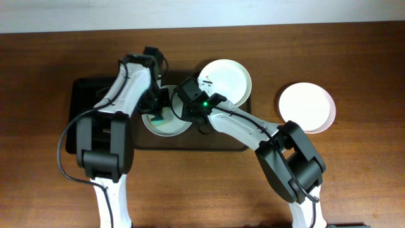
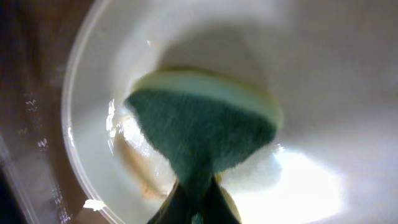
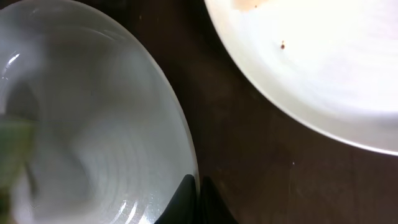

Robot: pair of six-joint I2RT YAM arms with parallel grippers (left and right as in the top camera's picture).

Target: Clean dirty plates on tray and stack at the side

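While the left hand grips a sponge on the smudged pale plate and the right hand pinches its rim, a white plate waits on the tray mid-desk; a third plate looks done near the right edge. The tray's long axis runs left-right.

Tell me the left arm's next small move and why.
Probably slide the sponge, pinched in the left gripper, sideways onto the brown smear beside it and rub. The left wrist view shows that smear uncovered on the plate, right at the sponge's edge, while the right gripper appears to pinch the plate's rim, steadying it.
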